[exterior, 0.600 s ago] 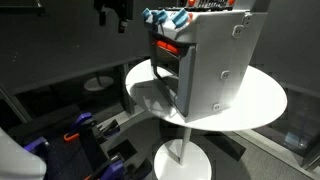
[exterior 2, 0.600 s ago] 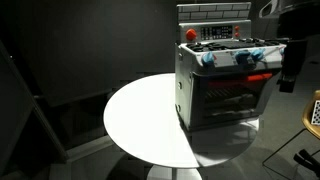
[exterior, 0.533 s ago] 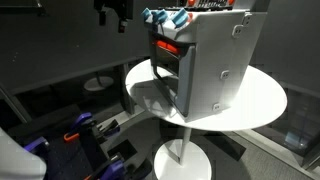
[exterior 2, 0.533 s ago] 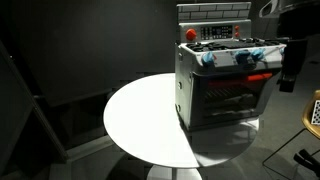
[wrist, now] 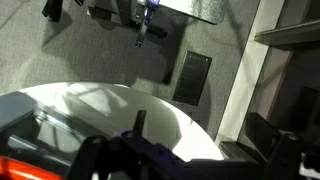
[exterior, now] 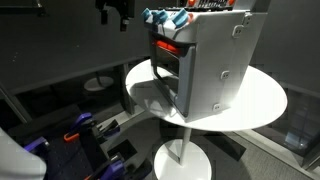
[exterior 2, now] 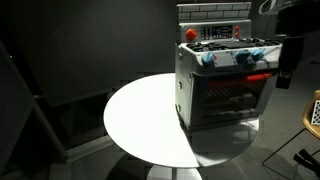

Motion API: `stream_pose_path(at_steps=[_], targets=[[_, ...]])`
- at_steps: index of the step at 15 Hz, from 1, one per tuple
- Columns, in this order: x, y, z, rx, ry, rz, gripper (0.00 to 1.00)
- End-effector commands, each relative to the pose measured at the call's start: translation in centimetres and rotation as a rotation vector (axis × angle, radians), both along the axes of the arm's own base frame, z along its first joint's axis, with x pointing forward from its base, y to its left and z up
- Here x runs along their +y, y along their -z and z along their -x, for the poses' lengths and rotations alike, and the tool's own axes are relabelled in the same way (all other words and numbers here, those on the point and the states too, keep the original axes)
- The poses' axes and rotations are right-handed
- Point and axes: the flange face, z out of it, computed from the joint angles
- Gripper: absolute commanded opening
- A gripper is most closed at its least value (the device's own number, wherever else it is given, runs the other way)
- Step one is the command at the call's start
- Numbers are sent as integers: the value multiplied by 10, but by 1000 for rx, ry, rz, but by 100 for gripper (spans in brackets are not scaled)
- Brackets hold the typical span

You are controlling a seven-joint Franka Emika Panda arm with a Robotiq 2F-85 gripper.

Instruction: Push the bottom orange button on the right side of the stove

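The gripper (exterior: 112, 18) hangs as a dark block near the top edge in an exterior view, partly cut off by the frame, well above table height and off to the side of the stove's (exterior: 212, 60) oven front. Two short prongs seem to point down from it, but they are too small and dark for me to tell how far apart the jaws stand. From the opposite side, the gripper (exterior 2: 288, 62) shows only as a black shape at the picture's edge, near the stove's (exterior 2: 225, 85) front corner and apart from it.

The stove stands upright on the round white table (exterior: 262, 105), towards one side of the top (exterior 2: 140, 120). Its red-orange strip (exterior 2: 258, 77) runs above the oven door, with blue knobs (exterior 2: 208, 58) over it. One plain grey side panel (exterior: 225, 65) faces the camera; its small fittings can be made out, and a red-orange button can be picked out on the back panel.

In the wrist view, the lower part is a dark blur, probably gripper and stove top together, with an orange sliver (wrist: 25, 166) in the corner. The white table (wrist: 100, 108) curves above it.
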Motion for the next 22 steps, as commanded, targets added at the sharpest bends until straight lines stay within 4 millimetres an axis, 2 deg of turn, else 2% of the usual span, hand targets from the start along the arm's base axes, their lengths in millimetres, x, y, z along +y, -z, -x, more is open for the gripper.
stream_pose_path(at_steps=[1,6,11,13,17,22], targets=[[-1,-33,-9,-83,24,32,100],[-16,-81,-26,-208,75,109,100],[-46,-131,-45,-361,169,205,100],[-61,-145,-53,-418,214,232,100],[-93,-156,-68,-518,297,316,100],[-132,-155,-86,-599,377,397,100]])
